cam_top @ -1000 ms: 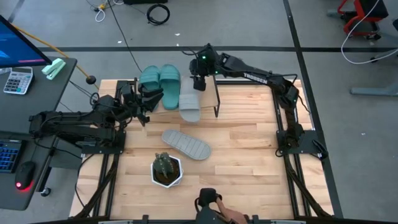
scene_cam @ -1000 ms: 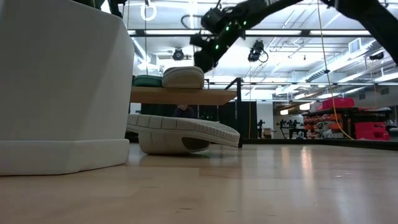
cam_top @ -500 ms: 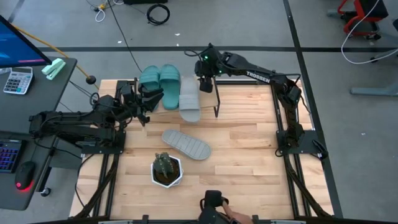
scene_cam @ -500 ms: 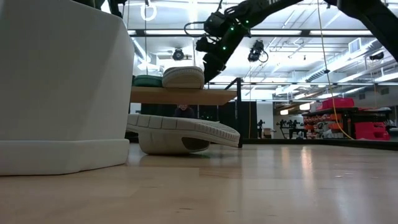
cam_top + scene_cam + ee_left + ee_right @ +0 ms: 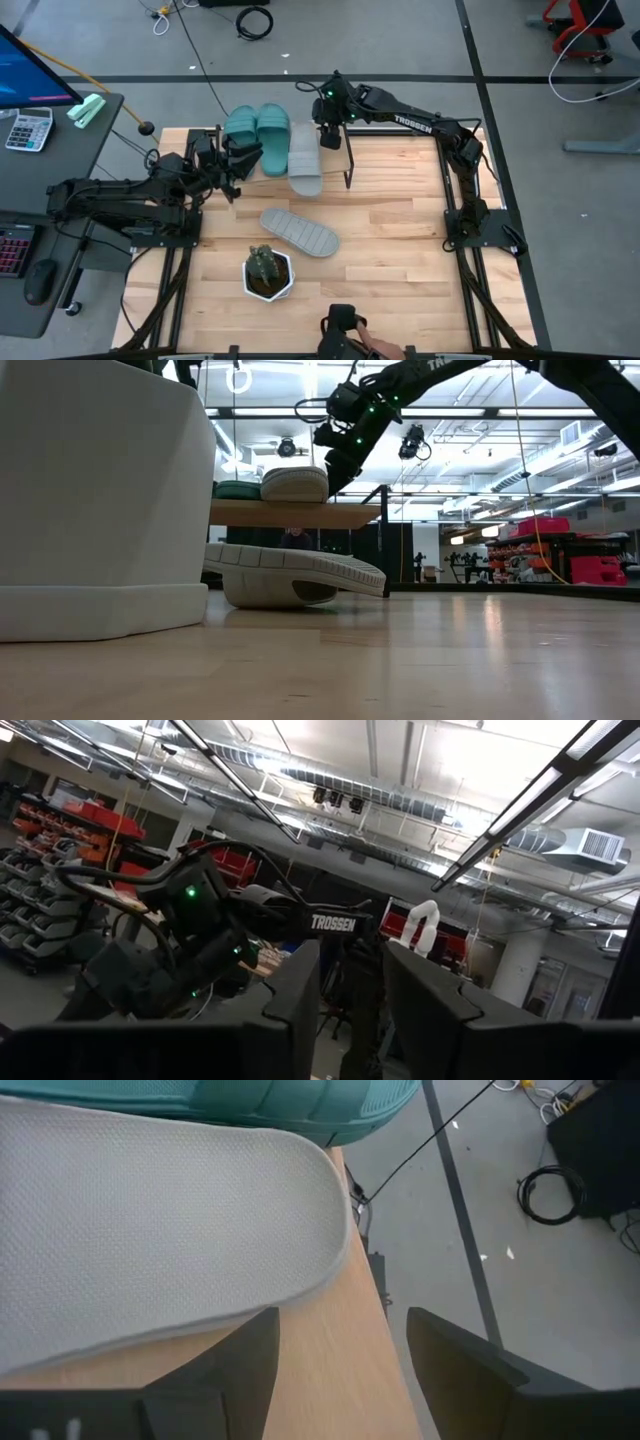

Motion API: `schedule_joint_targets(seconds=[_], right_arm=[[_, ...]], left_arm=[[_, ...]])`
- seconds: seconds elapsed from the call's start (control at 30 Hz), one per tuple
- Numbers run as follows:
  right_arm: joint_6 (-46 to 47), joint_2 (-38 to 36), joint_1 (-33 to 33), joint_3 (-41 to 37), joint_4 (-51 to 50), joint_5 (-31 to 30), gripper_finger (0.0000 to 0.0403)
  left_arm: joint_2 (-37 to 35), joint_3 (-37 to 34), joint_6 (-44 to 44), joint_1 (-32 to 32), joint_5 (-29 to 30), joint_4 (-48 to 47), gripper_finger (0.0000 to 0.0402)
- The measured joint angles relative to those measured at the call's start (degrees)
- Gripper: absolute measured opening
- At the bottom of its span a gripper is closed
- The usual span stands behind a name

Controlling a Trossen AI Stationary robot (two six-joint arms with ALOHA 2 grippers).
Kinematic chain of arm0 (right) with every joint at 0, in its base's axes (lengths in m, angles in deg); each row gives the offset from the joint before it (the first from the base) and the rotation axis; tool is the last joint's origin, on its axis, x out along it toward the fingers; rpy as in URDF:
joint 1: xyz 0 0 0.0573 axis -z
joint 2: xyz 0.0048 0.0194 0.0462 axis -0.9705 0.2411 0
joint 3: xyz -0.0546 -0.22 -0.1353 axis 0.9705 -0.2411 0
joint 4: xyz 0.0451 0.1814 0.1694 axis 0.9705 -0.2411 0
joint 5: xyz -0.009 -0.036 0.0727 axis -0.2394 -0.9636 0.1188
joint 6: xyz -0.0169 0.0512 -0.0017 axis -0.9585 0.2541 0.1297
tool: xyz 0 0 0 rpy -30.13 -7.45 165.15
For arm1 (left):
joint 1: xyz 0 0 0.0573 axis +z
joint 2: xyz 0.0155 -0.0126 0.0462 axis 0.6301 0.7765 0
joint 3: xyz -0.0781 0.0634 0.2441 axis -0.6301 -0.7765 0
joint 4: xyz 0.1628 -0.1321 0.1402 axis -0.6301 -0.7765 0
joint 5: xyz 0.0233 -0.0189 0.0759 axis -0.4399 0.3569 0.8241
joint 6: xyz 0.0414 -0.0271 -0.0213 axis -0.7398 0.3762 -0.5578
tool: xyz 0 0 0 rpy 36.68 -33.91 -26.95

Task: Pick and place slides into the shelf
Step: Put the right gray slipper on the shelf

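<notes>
Two teal slides (image 5: 257, 127) lie side by side on the shelf (image 5: 300, 513) at the table's far edge. A light grey slide (image 5: 305, 160) lies next to them, flat on the shelf board, textured face up (image 5: 150, 1230). A second grey slide (image 5: 298, 232) lies upside down on the table, resting on its strap. My right gripper (image 5: 330, 137) hangs open just right of the shelved grey slide's far end, over bare shelf board (image 5: 335, 1350), touching nothing. My left gripper (image 5: 350, 990) waits open at the table's left side, pointing up into the room.
A potted plant in a white pot (image 5: 268, 272) stands near the table's front edge and fills the left of the low view (image 5: 100, 500). The shelf's black leg (image 5: 350, 165) stands right of the grey slide. A person (image 5: 345, 335) shows at the near edge.
My right gripper has swung off the far end of the shelved grey slide, a little toward the table's right edge, and has tipped further downward. The grey slide stays where it was on the shelf board.
</notes>
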Motion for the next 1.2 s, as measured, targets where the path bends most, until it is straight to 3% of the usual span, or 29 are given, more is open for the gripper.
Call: schedule_joint_targets(seconds=[0.43, 1.2], right_arm=[[0.0, 0.7, 0.1, -1.0, 0.8, -0.4, 0.0225], [1.6, 0.6, -0.4, -1.8, 5.0, 4.6, 0.0225]], left_arm=[[0.0, 0.0, 0.0, 0.0, -0.8, 1.4, 0.0121], [0.0, 0.0, -0.1, -1.9, -1.7, 3.0, 0.0113]])
